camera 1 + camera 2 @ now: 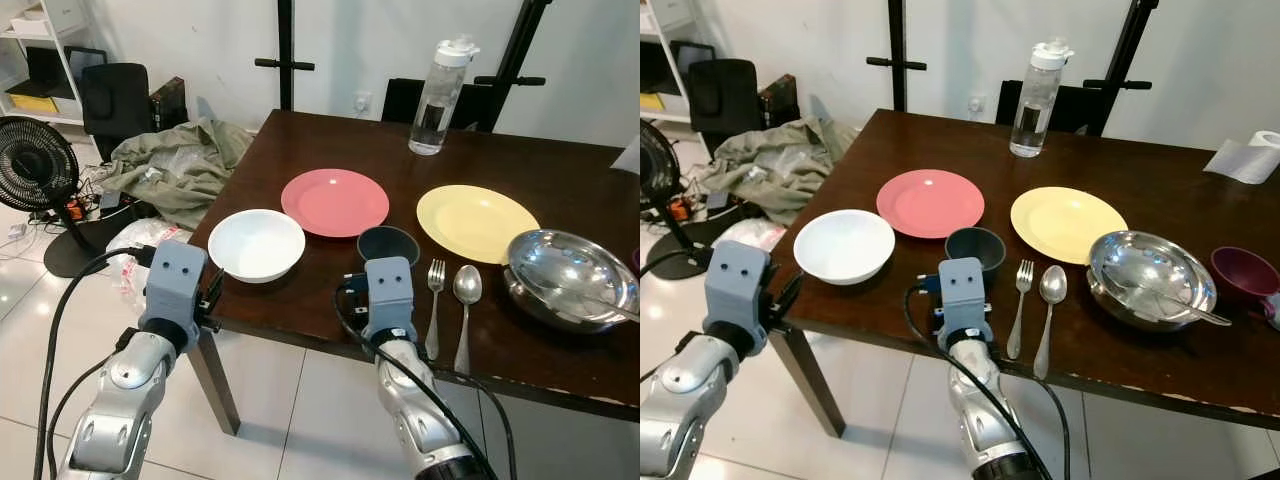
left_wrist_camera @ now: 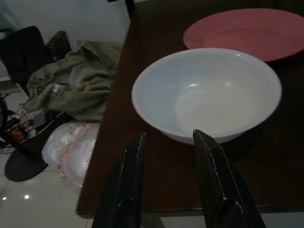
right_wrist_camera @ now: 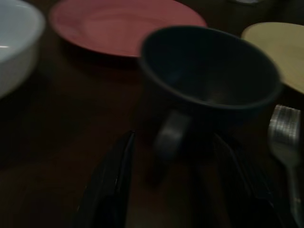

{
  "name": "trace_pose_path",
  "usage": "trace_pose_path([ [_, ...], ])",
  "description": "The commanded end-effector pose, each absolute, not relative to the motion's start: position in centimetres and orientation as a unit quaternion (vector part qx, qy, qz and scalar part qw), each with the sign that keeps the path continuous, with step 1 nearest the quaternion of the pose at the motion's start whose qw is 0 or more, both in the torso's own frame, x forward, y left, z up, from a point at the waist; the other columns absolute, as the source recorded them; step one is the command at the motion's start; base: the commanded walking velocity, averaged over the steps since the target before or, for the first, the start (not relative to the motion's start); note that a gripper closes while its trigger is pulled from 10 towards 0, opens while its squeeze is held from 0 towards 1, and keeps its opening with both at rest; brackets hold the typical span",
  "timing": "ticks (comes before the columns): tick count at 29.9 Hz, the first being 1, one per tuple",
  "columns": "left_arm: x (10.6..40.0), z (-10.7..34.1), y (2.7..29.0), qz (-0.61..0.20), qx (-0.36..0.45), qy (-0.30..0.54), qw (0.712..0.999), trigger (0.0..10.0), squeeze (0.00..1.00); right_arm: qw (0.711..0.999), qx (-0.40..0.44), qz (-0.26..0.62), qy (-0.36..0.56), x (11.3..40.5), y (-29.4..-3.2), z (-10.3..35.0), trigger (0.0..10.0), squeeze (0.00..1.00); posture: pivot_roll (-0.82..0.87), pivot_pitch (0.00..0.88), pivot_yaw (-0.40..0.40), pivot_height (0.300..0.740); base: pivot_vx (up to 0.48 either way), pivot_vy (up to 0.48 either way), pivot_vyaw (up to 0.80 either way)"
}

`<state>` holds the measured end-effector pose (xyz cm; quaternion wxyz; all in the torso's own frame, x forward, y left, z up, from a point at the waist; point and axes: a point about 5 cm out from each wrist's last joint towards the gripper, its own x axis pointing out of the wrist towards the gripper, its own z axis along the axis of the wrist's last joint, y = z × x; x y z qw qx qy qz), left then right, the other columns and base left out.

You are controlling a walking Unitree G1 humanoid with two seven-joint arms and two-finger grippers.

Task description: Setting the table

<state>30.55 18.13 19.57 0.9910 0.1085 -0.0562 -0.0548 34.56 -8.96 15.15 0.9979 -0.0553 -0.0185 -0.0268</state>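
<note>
**both grippers lined up, nothing gripped yet**

on the table (image 1: 560, 180), the white bowl (image 1: 256, 243) sits left of the dark cup (image 1: 388, 244). left gripper (image 2: 167, 142) faces the bowl, right gripper (image 3: 178, 142) the cup handle; both sets of fingers spread, empty. next, probably advance and close.

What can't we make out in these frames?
- Right tool: head views hide its fingers behind the wrist housing; right wrist view is dark and blurred.
- Dark cup: its contents are lost in shadow.
- Steel bowl: glare obscures what the thin utensil inside it is.
- Maroon cup: partly cut off by the right eye view's edge.
</note>
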Motion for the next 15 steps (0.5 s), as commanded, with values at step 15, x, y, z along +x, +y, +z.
trace_pose_path([
  [15, 29.8, 19.3, 18.9, -0.049, 0.118, -0.039, 0.991, 10.0, 0.0, 0.99, -0.068, -0.121, -0.012, 35.5, -12.6, 14.3, 10.0, 0.0, 0.23, 0.151, 0.112, 0.74, 0.0, 0.0, 0.0],
])
